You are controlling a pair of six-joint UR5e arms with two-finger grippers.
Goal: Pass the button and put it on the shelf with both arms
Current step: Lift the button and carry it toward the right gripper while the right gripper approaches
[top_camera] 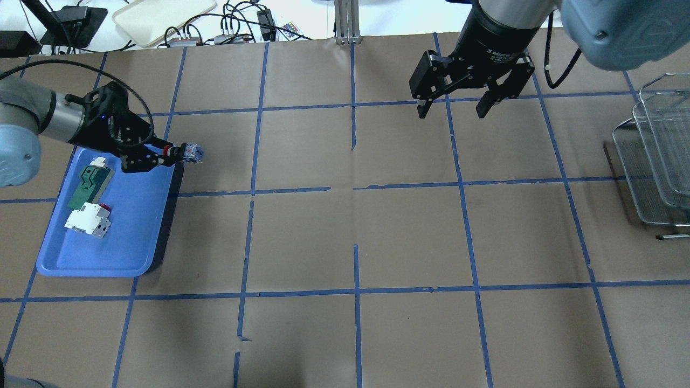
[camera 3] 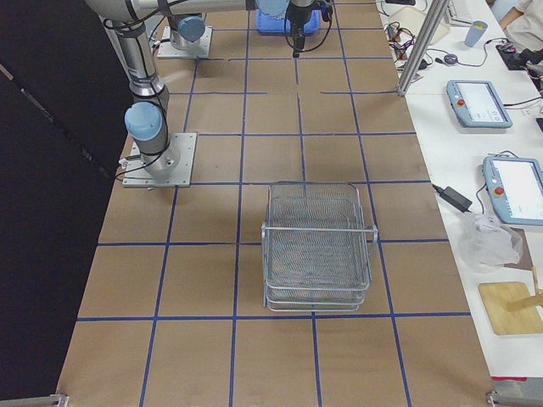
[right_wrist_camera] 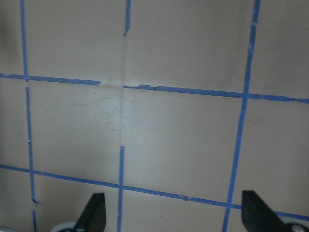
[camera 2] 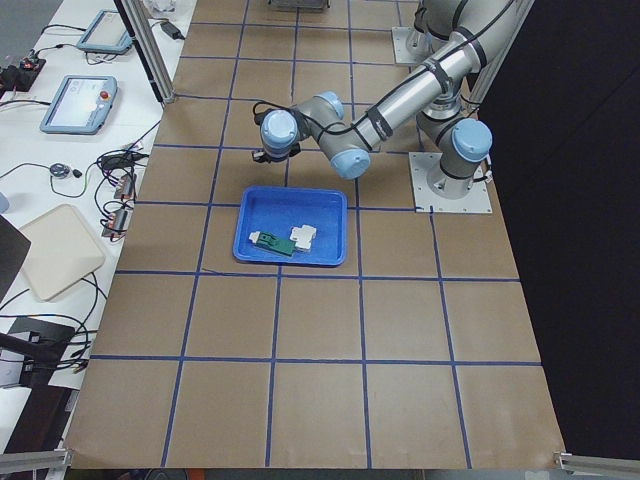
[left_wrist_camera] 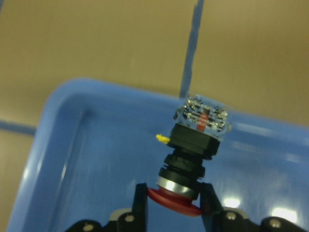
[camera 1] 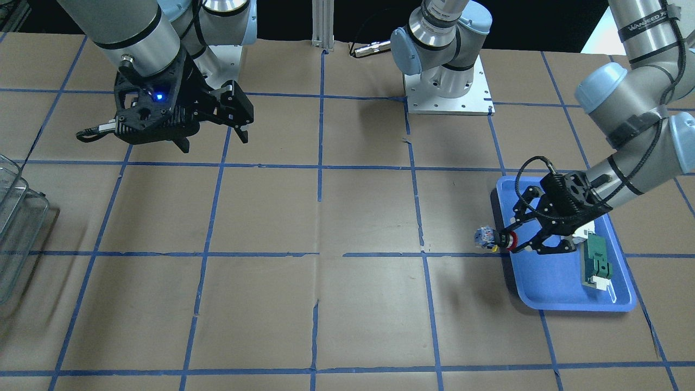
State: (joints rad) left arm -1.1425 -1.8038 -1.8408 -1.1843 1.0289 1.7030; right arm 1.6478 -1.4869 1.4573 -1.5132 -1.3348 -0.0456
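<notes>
Your shelf point(top_camera: 647, 178) stands at the table's right end, the blue tray point(top_camera: 135, 237) at its left. The right gripper point(top_camera: 452, 110) hangs spread and empty, well apart. The left gripper point(top_camera: 160, 155) clamps the button point(top_camera: 183, 152) above the tray's edge, long axis pointing right toward that open claw.

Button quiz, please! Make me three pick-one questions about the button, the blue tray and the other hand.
1. Where is the button?
A) on the floor
B) pinched in the left gripper
C) inside a bag
2. How many parts lie in the blue tray?
A) none
B) two
C) five
3. The right gripper is:
A) open and empty
B) shut on a part
C) out of sight
Answers:
1 B: the wrist view shows fingers pinching its red ring.
2 B: only the green part and the white breaker lie there.
3 A: its jaws stand wide apart, nothing between.
</notes>
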